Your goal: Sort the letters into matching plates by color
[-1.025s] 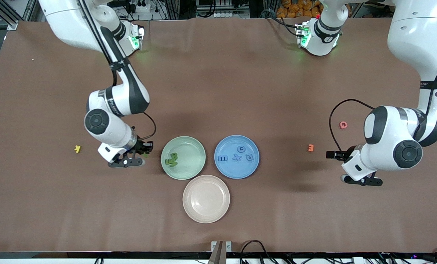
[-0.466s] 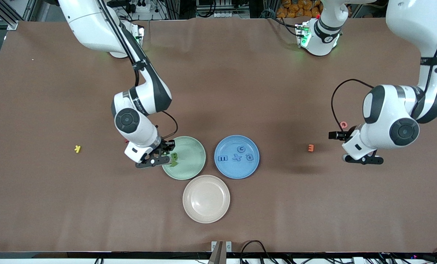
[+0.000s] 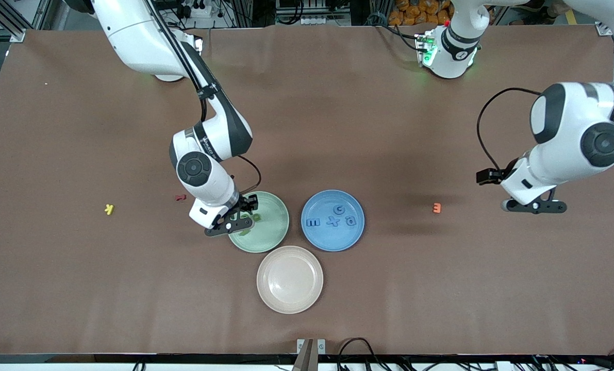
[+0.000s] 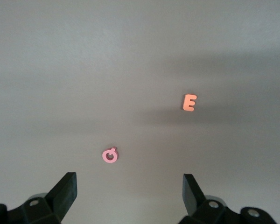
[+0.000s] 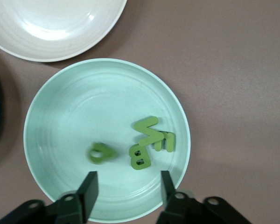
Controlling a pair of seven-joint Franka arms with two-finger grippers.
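**A:** Where's the right gripper (image 3: 232, 224) (image 5: 126, 179)?

**B:** Low over the green plate (image 3: 271, 205) (image 5: 84, 93), at the rim toward the right arm's end of the table (image 3: 389, 129). Its fingers (image 5: 86, 186) stand apart with nothing between them.

**A:** How many green letters (image 5: 141, 157) are in that plate?

**B:** Four. Three are bunched together, touching, one of them a B. The fourth lies apart from the bunch and looks smeared, so I can't read it. The front view hides most of them under the gripper.

**A:** And the blue plate (image 3: 319, 203)?

**B:** Just beside the green one, toward the left arm's end. It holds four blue letters (image 3: 313, 222), one of them a plus, spread out and not touching.

**A:** Any other plates?

**B:** One cream plate (image 3: 289, 279) (image 5: 51, 23), nearer the camera than the other two. That makes three plates.

**A:** Loose pieces?

**B:** Four. A yellow K (image 3: 109, 208) lies toward the right arm's end, with a dark red piece (image 3: 181, 197) between it and the green plate. An orange E (image 3: 437, 207) (image 4: 189, 102) lies toward the left arm's end, and a pink G (image 4: 110, 155) lies near it, showing only in the left wrist view.

**A:** The left gripper (image 3: 536, 206) (image 4: 128, 186)?

**B:** It is moving over bare table near the E and G, fingers (image 4: 65, 186) wide apart and holding nothing.
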